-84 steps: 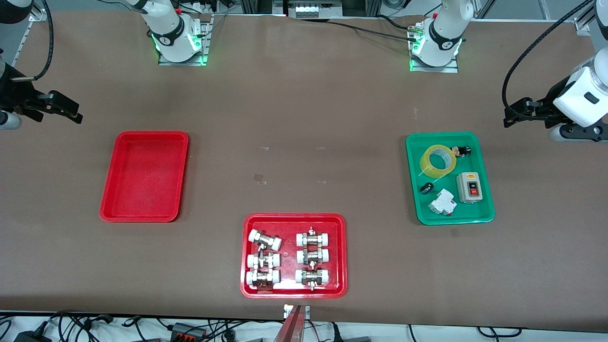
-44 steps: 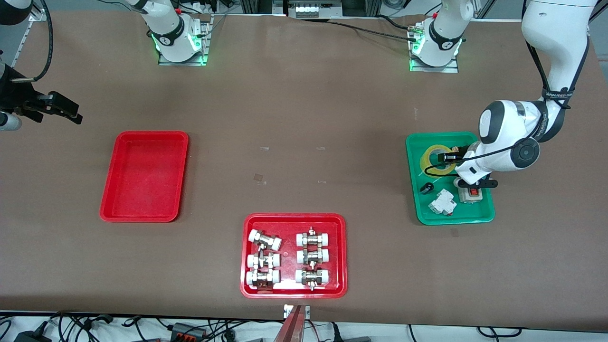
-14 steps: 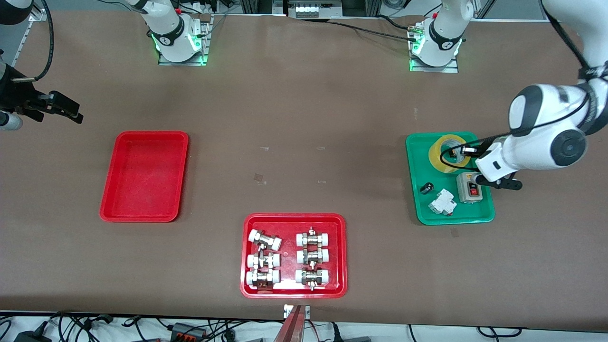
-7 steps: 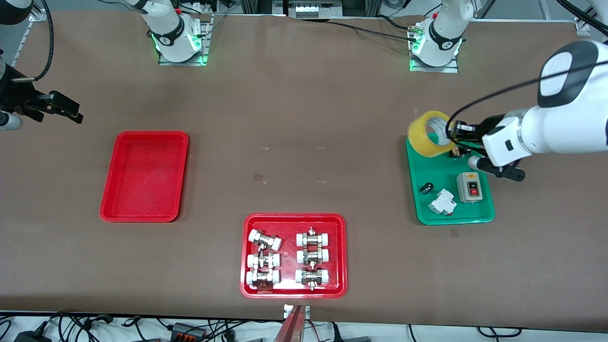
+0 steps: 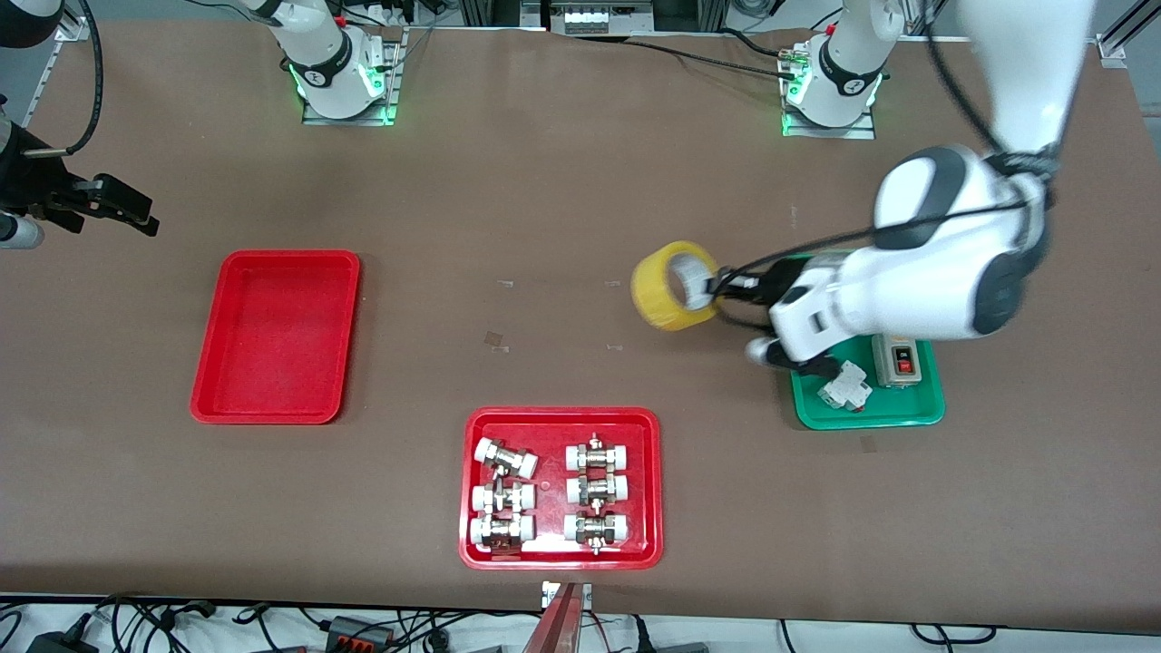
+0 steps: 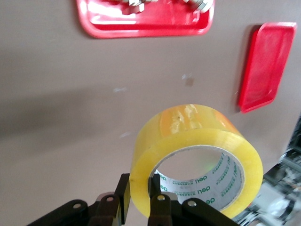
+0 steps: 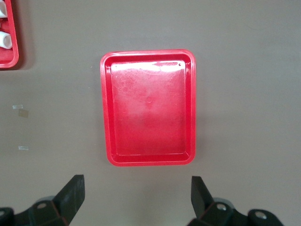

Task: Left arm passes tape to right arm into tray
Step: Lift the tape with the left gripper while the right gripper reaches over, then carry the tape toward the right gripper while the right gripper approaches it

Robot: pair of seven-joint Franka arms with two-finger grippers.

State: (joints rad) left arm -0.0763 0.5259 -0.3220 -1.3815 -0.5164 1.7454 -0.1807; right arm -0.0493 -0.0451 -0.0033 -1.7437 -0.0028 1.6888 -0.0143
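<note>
One roll in play: your left gripper point(image 5: 717, 288) is clamped on the tape point(image 5: 672, 285), pinching its wall, up over bare table mid-span. It looks light, stiff and slick, so have the wide-open right gripper point(image 7: 136, 195), waiting beside the tray point(image 5: 276, 336), take the free rim.

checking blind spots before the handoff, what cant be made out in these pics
- Front view: the left arm's wrist covers much of the green tray; its contents there are hidden.
- Front view: the right tool sits at the frame edge, arm cut off.
- Left wrist view: the tape hides part of the table behind it.
</note>
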